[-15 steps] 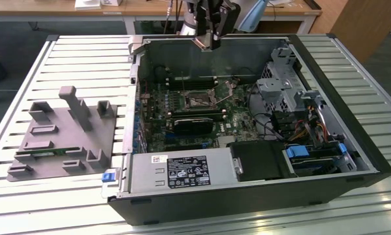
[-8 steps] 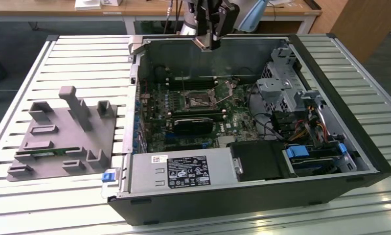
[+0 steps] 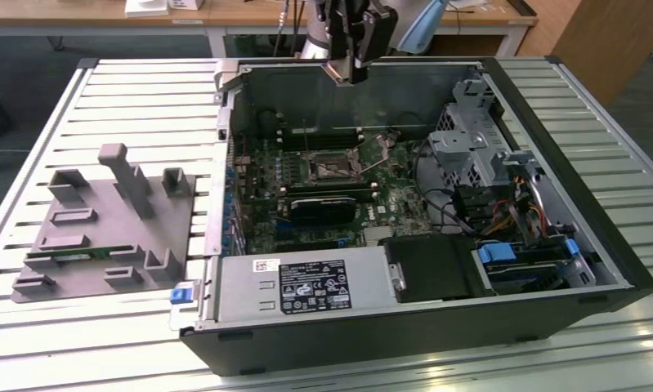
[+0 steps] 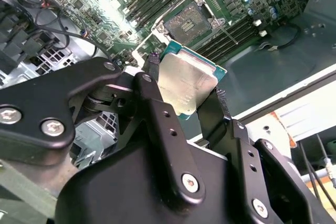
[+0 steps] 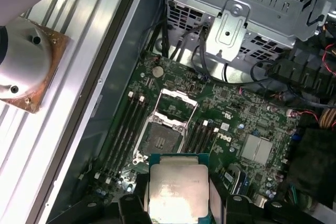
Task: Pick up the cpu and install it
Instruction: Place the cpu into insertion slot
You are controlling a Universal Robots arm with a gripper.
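- The end effector (image 3: 346, 75) points straight down, well above the open socket (image 3: 332, 167).
- Its fingers (image 4: 163, 114) are clamped on two opposite edges of the cpu (image 4: 186, 85).
- The cpu hangs level above the socket, silver top up.

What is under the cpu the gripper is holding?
The cpu, clamped in the gripper, hangs over the motherboard. The board's empty socket lies open, with memory slots alongside. The board directly beneath the chip is covered by it.
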